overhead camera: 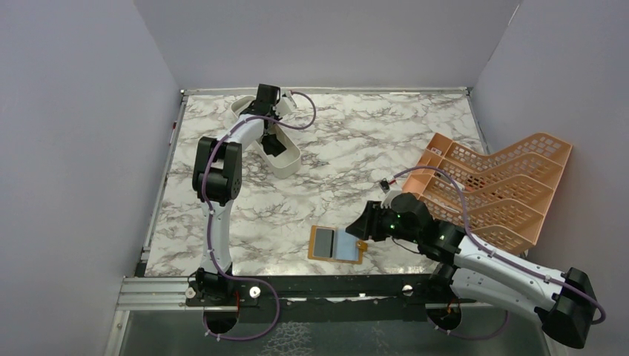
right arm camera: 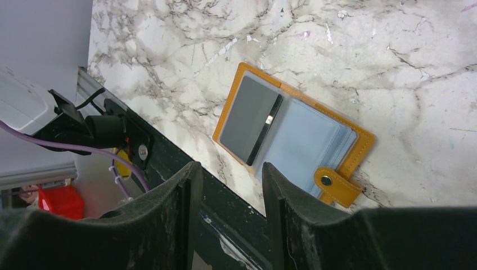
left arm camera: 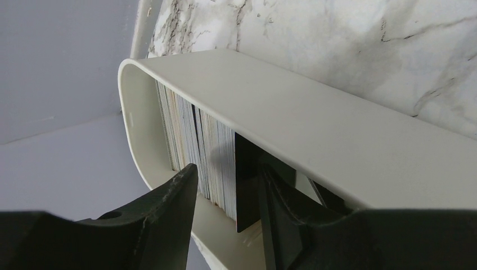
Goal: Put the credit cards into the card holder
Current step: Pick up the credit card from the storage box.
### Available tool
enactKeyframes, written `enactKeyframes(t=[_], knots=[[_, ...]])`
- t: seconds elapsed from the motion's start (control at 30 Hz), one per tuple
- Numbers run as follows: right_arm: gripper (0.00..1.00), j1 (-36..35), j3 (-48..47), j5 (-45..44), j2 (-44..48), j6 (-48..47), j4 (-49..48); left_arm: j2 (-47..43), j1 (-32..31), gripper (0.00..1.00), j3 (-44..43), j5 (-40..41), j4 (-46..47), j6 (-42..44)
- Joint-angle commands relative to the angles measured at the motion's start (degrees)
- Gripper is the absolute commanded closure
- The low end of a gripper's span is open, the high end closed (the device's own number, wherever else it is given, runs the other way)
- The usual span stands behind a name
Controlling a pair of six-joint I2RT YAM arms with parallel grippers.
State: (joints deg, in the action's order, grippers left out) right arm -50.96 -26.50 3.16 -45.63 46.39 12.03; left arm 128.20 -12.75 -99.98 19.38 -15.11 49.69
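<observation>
One camera looks down from behind me. My left wrist closely faces the tray (left arm camera: 337, 140); my right shares the card holder (right arm camera: 304, 140) with that overhead view.

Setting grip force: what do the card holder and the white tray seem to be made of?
Card holder: apparently orange-tan leather or imitation, matte, seemingly stitched edge, metal-looking snap; inner sleeves look like clear glossy plastic. White tray: probably moulded plastic, smooth satin surface, thin even wall, rounded end.
</observation>
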Motion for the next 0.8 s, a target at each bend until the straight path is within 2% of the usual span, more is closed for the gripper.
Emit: enactKeyframes(t=[0.0,0.23,0.37,0.6,0.77], knots=[[0.52,-0.4,-1.5,-0.4,-0.7,-0.7,-2.5,-0.2,0.6,0.54,-3.4,3.9,1.3,2.4],[0.52,-0.4,-1.5,-0.5,-0.8,-0.8,-2.8,-1.3,0.5,0.55,-3.5,3.9,1.2,2.4],[0.52,-0.4,-1.4,-0.4,-0.8,-0.8,-2.8,-1.0,0.5,0.59,-3.5,3.8,1.2,2.6],[0.52,-0.4,-1.3,-0.6,-0.8,-0.8,-2.9,-1.3,0.4,0.72,-2.8,3.7,1.1,2.5],[0.52,-0.3,-1.3,-0.2,-0.9,-0.7,-3.1,-2.1,-0.1,0.90,-2.4,3.8,0.5,2.3]])
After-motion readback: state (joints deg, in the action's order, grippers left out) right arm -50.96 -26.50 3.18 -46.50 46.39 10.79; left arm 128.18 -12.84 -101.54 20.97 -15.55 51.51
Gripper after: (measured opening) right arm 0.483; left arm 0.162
